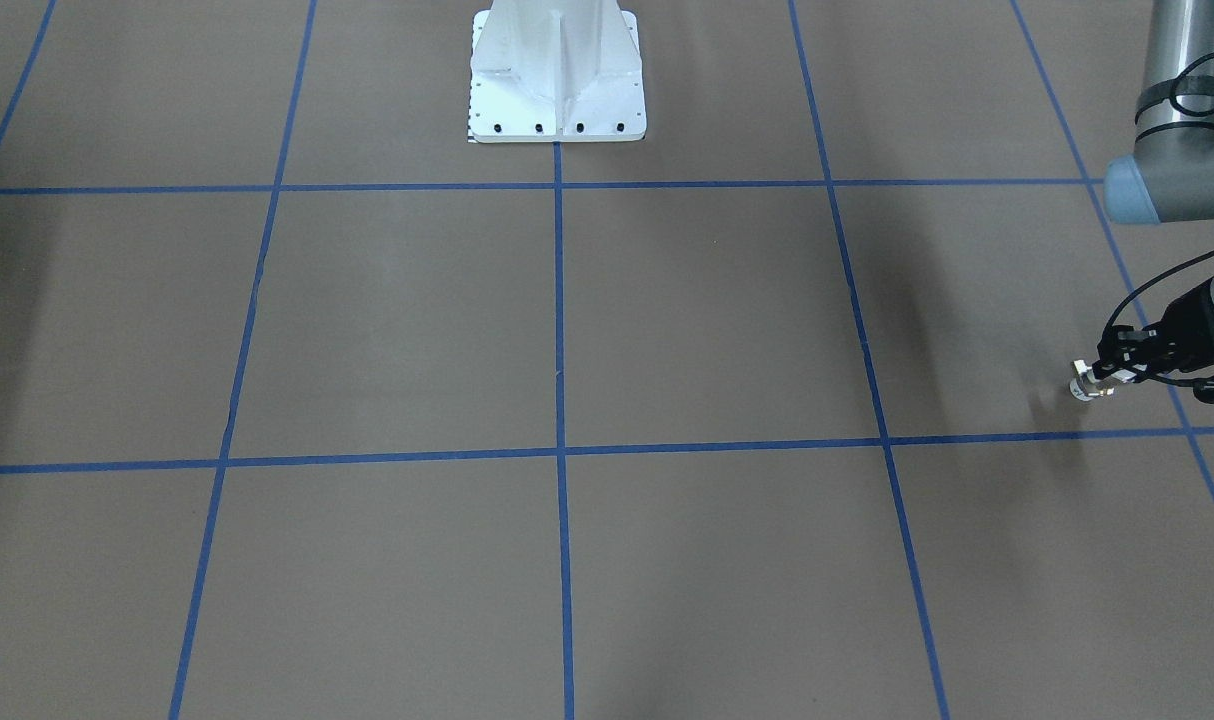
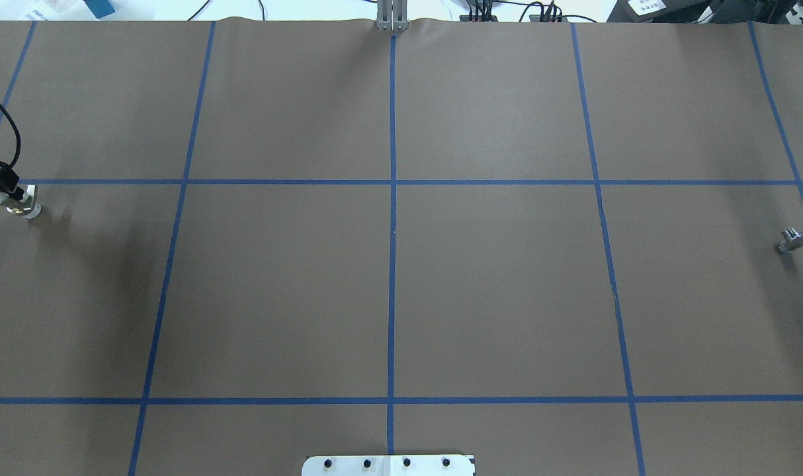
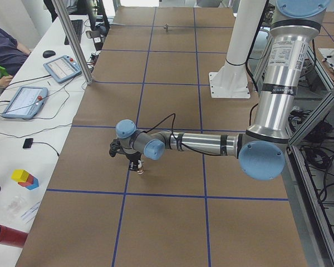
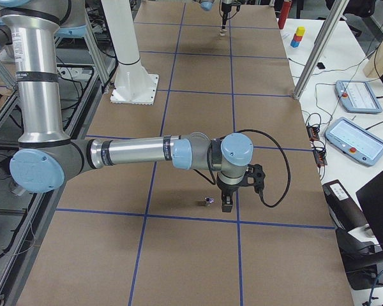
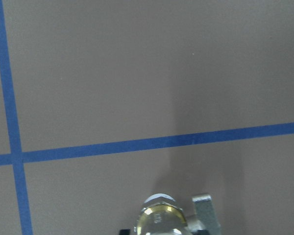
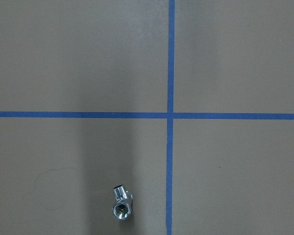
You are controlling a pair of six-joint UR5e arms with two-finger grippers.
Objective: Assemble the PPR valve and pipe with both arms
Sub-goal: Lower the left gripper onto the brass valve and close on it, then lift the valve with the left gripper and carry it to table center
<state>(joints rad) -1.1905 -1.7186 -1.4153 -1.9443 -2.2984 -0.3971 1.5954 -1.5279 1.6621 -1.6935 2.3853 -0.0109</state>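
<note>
— Where's the valve?

— The small PPR valve, with a white plastic collar and a brass-silver middle, is clamped in the left arm's black fingers. It is low over the brown paper-covered desk at the robot's left end. I can't tell whether it touches the paper.

— And the pipe?

— The short silvery-grey pipe lies on the desk at the opposite end, near a crossing of blue tape lines. The right arm's fingers point down from well above it, not around it. I can't tell whether they're spread or closed.
</note>
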